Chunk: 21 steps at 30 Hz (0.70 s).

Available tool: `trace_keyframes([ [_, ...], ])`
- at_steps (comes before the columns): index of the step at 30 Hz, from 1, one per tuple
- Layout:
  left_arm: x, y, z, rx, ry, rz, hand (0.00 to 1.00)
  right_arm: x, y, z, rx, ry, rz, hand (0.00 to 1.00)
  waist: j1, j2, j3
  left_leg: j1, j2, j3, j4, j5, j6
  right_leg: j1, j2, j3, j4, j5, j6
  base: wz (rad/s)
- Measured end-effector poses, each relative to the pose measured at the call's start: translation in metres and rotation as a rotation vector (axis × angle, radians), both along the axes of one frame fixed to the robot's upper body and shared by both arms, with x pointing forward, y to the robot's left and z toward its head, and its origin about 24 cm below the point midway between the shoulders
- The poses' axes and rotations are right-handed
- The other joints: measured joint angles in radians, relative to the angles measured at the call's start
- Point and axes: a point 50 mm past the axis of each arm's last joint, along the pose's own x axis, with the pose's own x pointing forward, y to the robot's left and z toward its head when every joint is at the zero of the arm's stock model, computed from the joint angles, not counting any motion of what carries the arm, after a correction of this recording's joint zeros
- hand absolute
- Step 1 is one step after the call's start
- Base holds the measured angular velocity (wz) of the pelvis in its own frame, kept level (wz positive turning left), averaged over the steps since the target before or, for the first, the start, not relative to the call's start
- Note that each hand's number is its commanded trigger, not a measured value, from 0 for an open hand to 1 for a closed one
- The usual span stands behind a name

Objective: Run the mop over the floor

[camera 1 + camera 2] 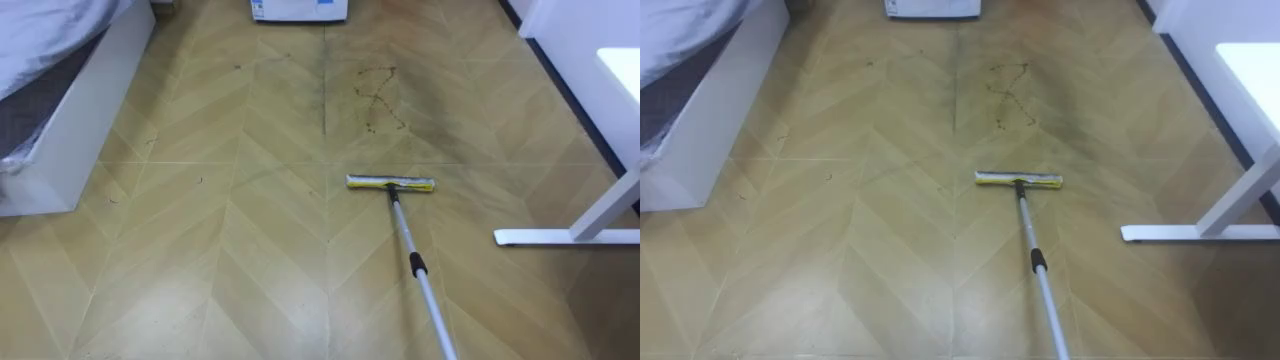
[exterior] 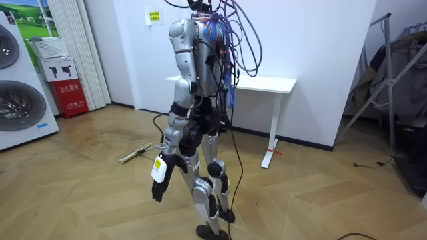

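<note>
Mop: the mop [image 1: 405,230] head lies flat on the wood floor [image 1: 200,250], in front of the robot.
Mop head: the mop head [image 1: 391,184] is yellow-edged and sits crosswise. It stops short of the dark stain [image 1: 378,95] and does not touch it.
Long axis: the handle [image 1: 417,265] runs from the head back toward the robot. It slants to the robot's right and leaves the eye view at the bottom edge, right of centre.
Stain direction: it is straight ahead of the head and slightly to the robot's left.
Left hand: the left hand [image 2: 159,181] hangs by the thigh in the room view. Its fingers are loose, hold nothing, and are well apart from the handle.
Nearer side: my guess is the robot's right side, since the handle's near end points there. I cannot tell what holds that end.
Next move: likely a push along the handle line, veering a little left to reach the stain.
Stance: the robot is upright, with the bed [image 1: 60,120] on its left and the worktop [image 2: 267,83] on its right.
Writing: there is print on the red box [image 2: 70,97], a yellow wall notice [image 2: 154,17] and a blue label on the white appliance [image 1: 298,8]. None of it is legible.
</note>
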Motion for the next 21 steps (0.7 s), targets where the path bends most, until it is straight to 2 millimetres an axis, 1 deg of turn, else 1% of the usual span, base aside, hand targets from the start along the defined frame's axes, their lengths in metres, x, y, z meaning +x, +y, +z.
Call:
trace_keyframes([
  [6, 0.0000, 0.0002, -0.0001, 0.000, 0.005, 0.004, 0.00, -0.0013, -0.0002, -0.0001, -0.001, 0.011, -0.002, 1.00, 0.005, 0.000, -0.0001, -0.005, -0.001, 0.001, 0.001, 0.000, 0.000, -0.001, 0.000, 0.000, -0.005, 0.000, 0.000, 0.00],
  [8, 0.0009, 0.0002, -0.0002, -0.002, 0.005, 0.005, 0.00, -0.0016, -0.0002, -0.0001, -0.001, 0.013, -0.004, 1.00, 0.001, 0.000, -0.0002, -0.006, -0.001, 0.000, 0.001, 0.000, 0.000, -0.001, 0.000, 0.000, -0.007, 0.000, 0.000, 0.00],
  [16, 0.0024, -0.0001, -0.0002, -0.005, 0.002, 0.005, 0.00, -0.0034, -0.0009, -0.0002, -0.002, 0.019, -0.014, 1.00, 0.002, 0.006, -0.0009, -0.006, 0.001, 0.000, 0.001, 0.000, 0.000, 0.002, 0.001, 0.001, -0.005, 0.000, 0.000, 0.00],
  [21, -0.0047, -0.0034, -0.0024, -0.018, 0.035, 0.015, 0.00, -0.0089, -0.0016, -0.0008, -0.019, 0.040, -0.021, 1.00, 0.000, 0.009, -0.0013, -0.011, 0.001, 0.000, 0.005, 0.000, 0.001, 0.004, -0.001, -0.012, -0.002, 0.000, 0.000, 0.07],
])
